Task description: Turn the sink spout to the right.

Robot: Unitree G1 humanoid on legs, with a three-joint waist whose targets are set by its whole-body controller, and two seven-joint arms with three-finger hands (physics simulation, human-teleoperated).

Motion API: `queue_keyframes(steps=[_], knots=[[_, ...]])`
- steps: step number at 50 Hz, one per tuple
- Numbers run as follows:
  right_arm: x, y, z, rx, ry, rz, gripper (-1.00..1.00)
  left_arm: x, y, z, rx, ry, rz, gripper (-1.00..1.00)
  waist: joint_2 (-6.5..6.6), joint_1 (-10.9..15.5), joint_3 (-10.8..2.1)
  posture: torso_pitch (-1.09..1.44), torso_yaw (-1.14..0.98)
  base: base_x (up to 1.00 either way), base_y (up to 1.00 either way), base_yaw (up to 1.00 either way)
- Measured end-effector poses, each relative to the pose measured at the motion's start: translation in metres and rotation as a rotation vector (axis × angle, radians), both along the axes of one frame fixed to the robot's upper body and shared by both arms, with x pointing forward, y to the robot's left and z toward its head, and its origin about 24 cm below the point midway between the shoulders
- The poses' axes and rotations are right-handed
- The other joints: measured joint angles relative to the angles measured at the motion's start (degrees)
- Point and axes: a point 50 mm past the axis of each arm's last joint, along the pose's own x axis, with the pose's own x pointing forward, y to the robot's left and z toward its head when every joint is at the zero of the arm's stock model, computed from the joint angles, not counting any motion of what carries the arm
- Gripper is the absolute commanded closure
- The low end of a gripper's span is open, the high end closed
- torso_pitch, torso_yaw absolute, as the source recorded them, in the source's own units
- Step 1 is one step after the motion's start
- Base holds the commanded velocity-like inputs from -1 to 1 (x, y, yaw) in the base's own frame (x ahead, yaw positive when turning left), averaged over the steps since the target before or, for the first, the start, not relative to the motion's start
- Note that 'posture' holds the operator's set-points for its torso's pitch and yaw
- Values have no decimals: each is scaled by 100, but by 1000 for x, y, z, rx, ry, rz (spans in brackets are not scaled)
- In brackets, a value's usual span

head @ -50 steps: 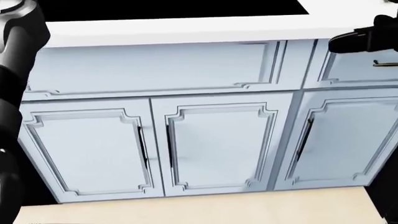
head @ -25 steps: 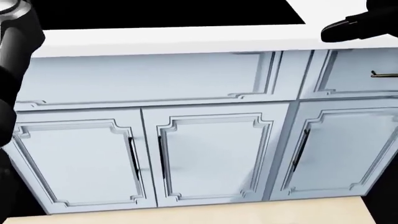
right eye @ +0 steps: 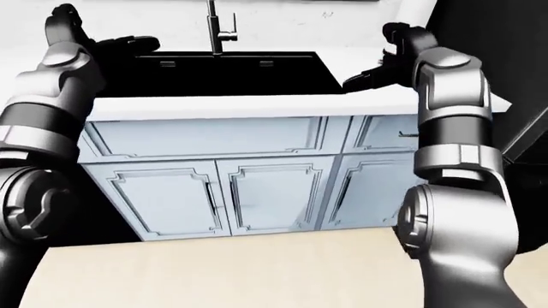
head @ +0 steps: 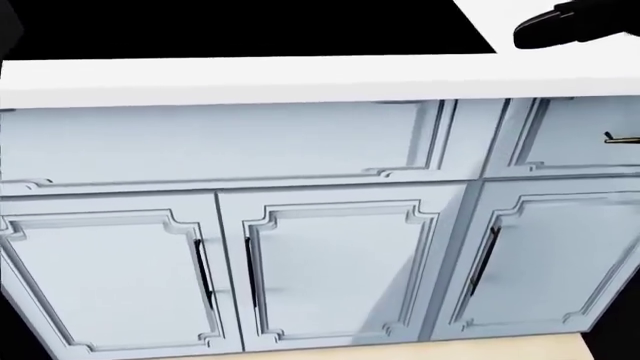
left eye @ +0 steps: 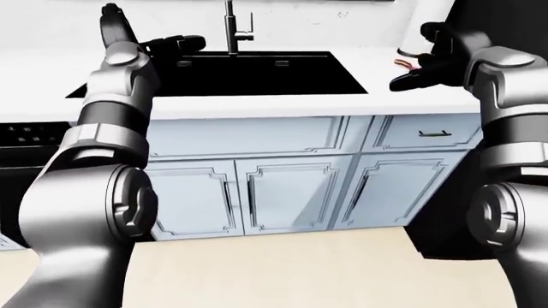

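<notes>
Left-eye view: the spout (left eye: pixel 229 24) is standing upright above the black sink (left eye: pixel 257 74), at the far edge of the counter (left eye: pixel 257 102). The left hand (left eye: pixel 175 46) is hanging over the sink's left part, fingers spread and gripping nothing, near the spout but apart from it. The right hand (left eye: pixel 419 64) is hovering to the right of the sink over the counter, fingers loosely open, also empty. This is looking like the approach step: neither hand is touching the spout yet. The next move is calling for a further reach toward the spout, probably with the left hand, then a sideways push to the right.

Head view: mostly cabinet doors (head: pixel 330 262) below the sink are showing, with the counter edge above them. A dark piece of the right hand (head: pixel 570 22) is poking in at the top right. Compared with a second ago, the whole picture is shifting: the cabinets sit lower and the left arm is gone from the left edge, so the camera is moving.

Right-eye view: the same layout, nothing new.
</notes>
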Motion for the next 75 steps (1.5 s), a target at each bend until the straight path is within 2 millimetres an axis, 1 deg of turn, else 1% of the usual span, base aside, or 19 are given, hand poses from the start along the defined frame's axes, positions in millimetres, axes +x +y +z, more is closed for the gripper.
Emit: queue_keyframes(steps=[3,5,11,14,20,25,29,35,39,44,45,48,51,55,58,64,69,73,75], knots=[[-1,-6,-6,6,29,-23,-100,2,-4,-9,-3,31,-17,-100,25,-64,33,0,0,13,0,0],[-1,-6,-7,8,34,-28,-100,2,-3,-12,-9,48,-16,-100,116,-58,32,0,0,14,0,0],[-2,-5,-4,6,19,-17,-100,0,-1,-1,-3,10,-10,-100,557,-66,70,0,0,13,0,0],[-2,-4,-1,5,17,-18,-100,0,0,2,0,-4,-6,-100,909,-101,16,0,0,13,0,0],[1,3,-6,11,54,9,-100,-1,7,-7,-7,31,17,-100,719,-22,34,0,0,13,0,0],[-1,4,9,1,6,6,-100,-1,6,-2,-5,15,10,-100,359,-15,35,0,0,13,0,0],[-1,4,15,-5,-10,8,-100,-1,5,3,-3,-1,8,-100,-56,35,-23,0,0,13,0,0],[-3,-5,1,0,38,-24,-100,1,-1,-10,-7,43,-16,-100,165,-44,54,0,0,13,0,0],[-3,-4,6,-1,30,-22,-100,0,0,0,-4,18,-8,-100,438,-36,90,0,0,13,0,0],[-3,-2,8,-2,10,-9,-100,-2,3,13,-2,-20,-4,-100,859,-97,18,0,0,13,0,0],[-2,0,6,-3,13,-1,-100,-3,6,14,-1,-24,6,-100,789,-62,42,0,0,13,0,0],[-1,2,-1,4,42,11,-100,-4,15,7,-9,4,36,-100,758,-25,55,0,0,13,0,0],[-2,0,-1,7,46,2,-100,-4,14,6,-12,13,38,-100,606,-35,40,0,0,13,0,0],[-2,2,10,-4,12,5,-100,-4,11,11,-7,-8,30,-100,317,-5,42,0,0,13,0,0],[-2,3,17,-8,-2,9,-100,-4,10,14,-3,-20,26,-100,-40,25,-1,0,0,13,0,0],[-4,-5,11,-1,27,-26,-100,-1,6,2,-13,31,5,-100,127,-68,41,0,0,14,0,0],[-4,-3,14,-4,18,-15,-100,-4,7,15,-8,-13,11,-100,495,-46,89,0,0,13,0,0],[-4,-1,16,-3,13,-11,-100,-4,5,23,-4,-40,6,-100,894,-103,18,0,0,13,0,0],[-2,4,10,-5,18,9,-100,-5,10,20,-4,-36,19,-100,784,-58,53,0,0,14,0,0]])
